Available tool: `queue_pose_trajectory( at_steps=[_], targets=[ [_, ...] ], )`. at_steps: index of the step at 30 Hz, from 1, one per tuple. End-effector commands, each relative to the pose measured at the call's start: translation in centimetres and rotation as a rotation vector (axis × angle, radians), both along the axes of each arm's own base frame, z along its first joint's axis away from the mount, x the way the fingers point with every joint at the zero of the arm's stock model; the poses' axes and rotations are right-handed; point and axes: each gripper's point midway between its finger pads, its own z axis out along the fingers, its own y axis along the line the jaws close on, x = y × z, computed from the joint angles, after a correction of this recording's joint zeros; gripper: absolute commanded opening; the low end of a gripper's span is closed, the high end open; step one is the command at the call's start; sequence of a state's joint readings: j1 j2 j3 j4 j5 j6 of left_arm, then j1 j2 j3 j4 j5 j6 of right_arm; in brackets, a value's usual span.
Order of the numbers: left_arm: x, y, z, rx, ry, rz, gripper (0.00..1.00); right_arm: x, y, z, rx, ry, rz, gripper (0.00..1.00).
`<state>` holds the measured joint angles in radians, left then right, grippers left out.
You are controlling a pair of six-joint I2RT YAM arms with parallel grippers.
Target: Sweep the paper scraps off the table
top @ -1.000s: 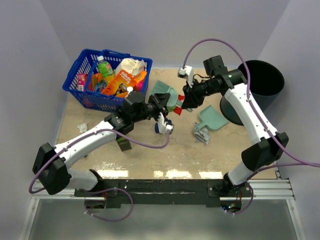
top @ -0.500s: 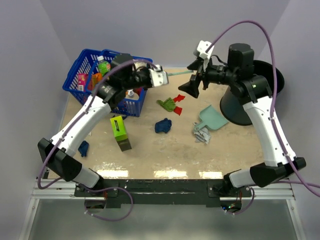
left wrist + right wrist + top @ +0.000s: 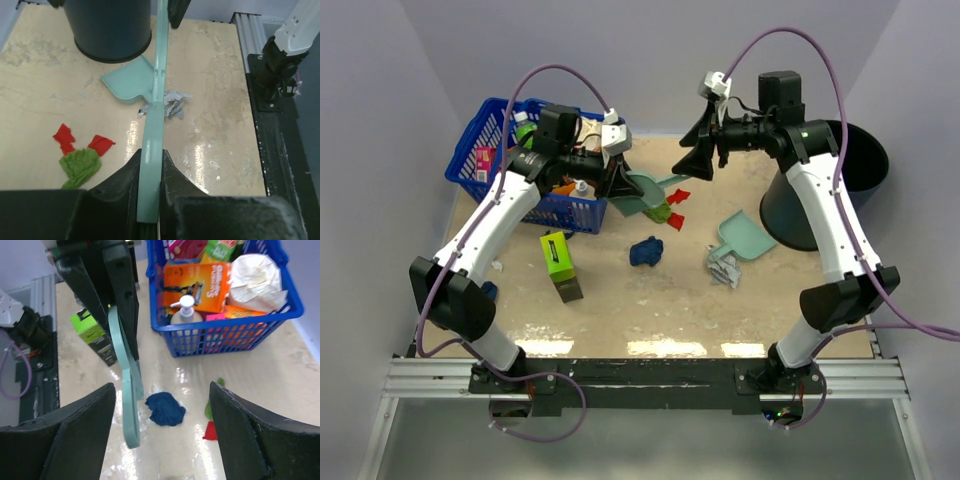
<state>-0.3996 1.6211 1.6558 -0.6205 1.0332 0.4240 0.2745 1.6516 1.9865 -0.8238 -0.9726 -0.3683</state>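
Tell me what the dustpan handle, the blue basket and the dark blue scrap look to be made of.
The dustpan handle: smooth teal moulded plastic, judging by its even colour and soft sheen. The blue basket: rigid glossy plastic, with a moulded lattice wall. The dark blue scrap: probably crumpled paper, matte and creased; thin cloth cannot be ruled out.

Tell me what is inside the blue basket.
In the blue basket: an orange box, a white pump bottle and a crumpled white bag. Anything beneath them is covered.
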Motion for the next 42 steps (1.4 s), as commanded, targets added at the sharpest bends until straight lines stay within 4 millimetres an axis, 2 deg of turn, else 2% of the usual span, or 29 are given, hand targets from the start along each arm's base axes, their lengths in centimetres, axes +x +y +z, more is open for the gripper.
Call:
queue_pose_trajectory(
  at_steps=[1,3,6,13,20,33,42],
  targets=[
    [-2.4,-0.2,2.0,-0.079,0.060,-0.081,0.00,-3.0,0.2,0.6,0.012,0.034,0.100,0.75],
    [-2.6,-0.3,1.9,-0.097,0.093,-0.087,0.00,-3.3,0.2,-0.3,0.012,0.058,0.107,0.69],
    [-2.7,-0.4,1.8,-0.118,0.137,-0.094,0.00,-3.9,0.6,-0.3,0.047,0.110,0.131,0.60],
    [-2.5,-0.7,2.3,-0.176,0.222,-0.113,0.00,-4.3,0.6,-1.1,0.049,0.163,0.115,0.51],
    [-2.4,-0.8,1.6,-0.172,0.249,-0.111,0.00,-4.6,0.6,-1.8,0.048,0.193,0.101,0.40],
    [-2.4,-0.9,1.7,-0.182,0.283,-0.118,0.00,-5.2,1.6,-1.6,0.089,0.250,0.140,0.36],
    [-2.3,-1.0,1.3,-0.179,0.293,-0.118,0.00,-5.3,1.9,-1.8,0.097,0.268,0.149,0.24]
  ],
)
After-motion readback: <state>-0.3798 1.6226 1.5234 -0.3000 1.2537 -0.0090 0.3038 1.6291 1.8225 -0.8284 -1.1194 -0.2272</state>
